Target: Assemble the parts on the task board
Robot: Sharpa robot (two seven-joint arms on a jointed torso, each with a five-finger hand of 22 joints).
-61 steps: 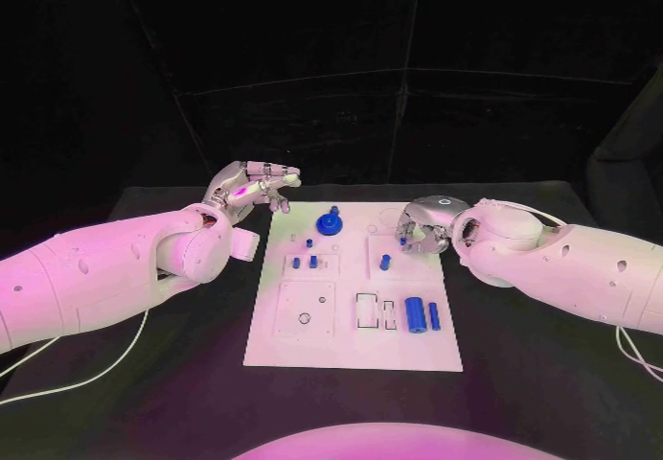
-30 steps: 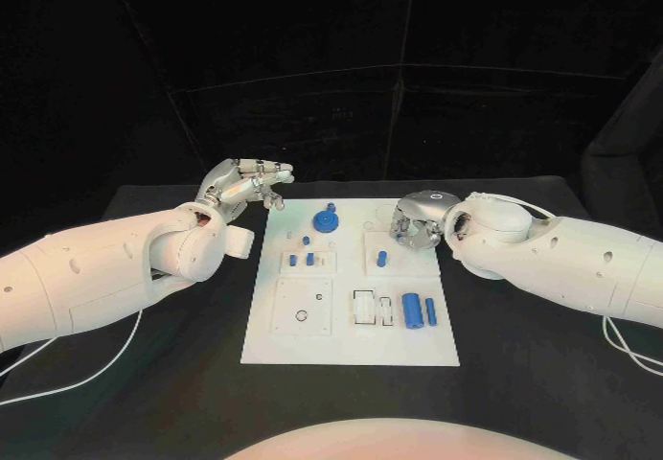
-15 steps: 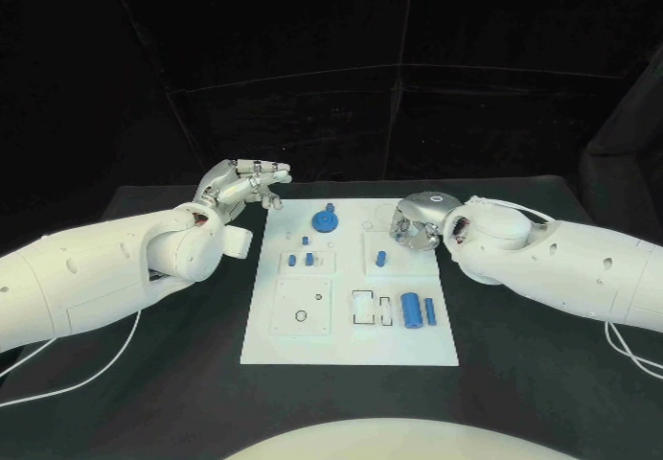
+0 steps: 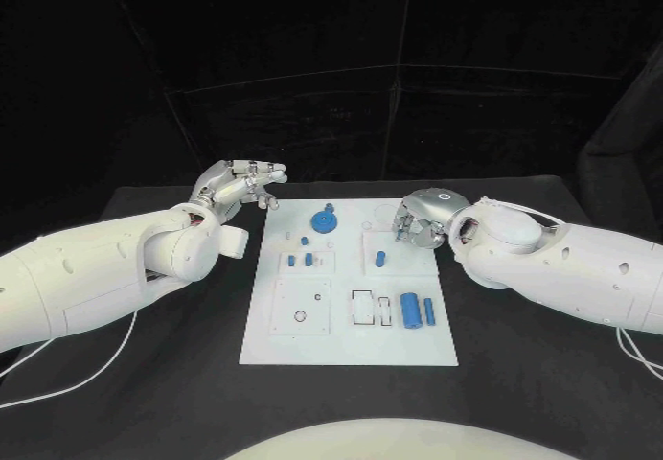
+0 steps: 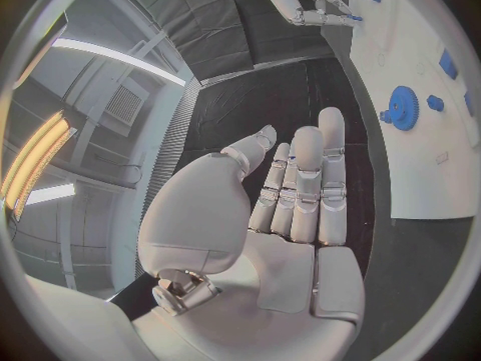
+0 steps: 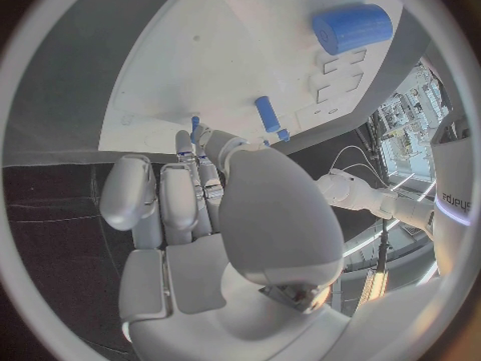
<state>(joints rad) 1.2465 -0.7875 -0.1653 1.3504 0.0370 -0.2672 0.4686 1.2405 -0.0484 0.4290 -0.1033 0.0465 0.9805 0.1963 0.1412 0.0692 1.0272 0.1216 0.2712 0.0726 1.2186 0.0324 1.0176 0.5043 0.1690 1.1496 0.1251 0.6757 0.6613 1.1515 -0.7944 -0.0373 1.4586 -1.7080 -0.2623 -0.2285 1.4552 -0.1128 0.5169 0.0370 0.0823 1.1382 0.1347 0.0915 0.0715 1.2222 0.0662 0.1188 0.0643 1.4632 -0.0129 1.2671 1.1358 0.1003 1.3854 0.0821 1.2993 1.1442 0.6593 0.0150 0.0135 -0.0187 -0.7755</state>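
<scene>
Your left hand (image 4: 238,186) hovered over the black desk (image 4: 166,355) just off the far left corner of the task board (image 4: 346,350), its fingers (image 5: 305,176) held straight and close together, thumb apart, holding nothing. Just to that hand's right, on the board, stood the blue gear (image 4: 325,221); nearer you from it were a few small blue pegs (image 4: 299,259) in a raised block.

Further right, toward your other hand, a single blue pin (image 4: 380,257) stood in the next block, and nearer you lay a thick blue cylinder (image 4: 412,309) with a thinner blue rod (image 4: 431,310) beside it.

Your right hand (image 4: 422,218) was over the far right part of the board, fingers curled downward toward it, with the single pin just beside the fingertips. From the right wrist view I could not tell whether those fingers touched the board or pinched anything.
</scene>
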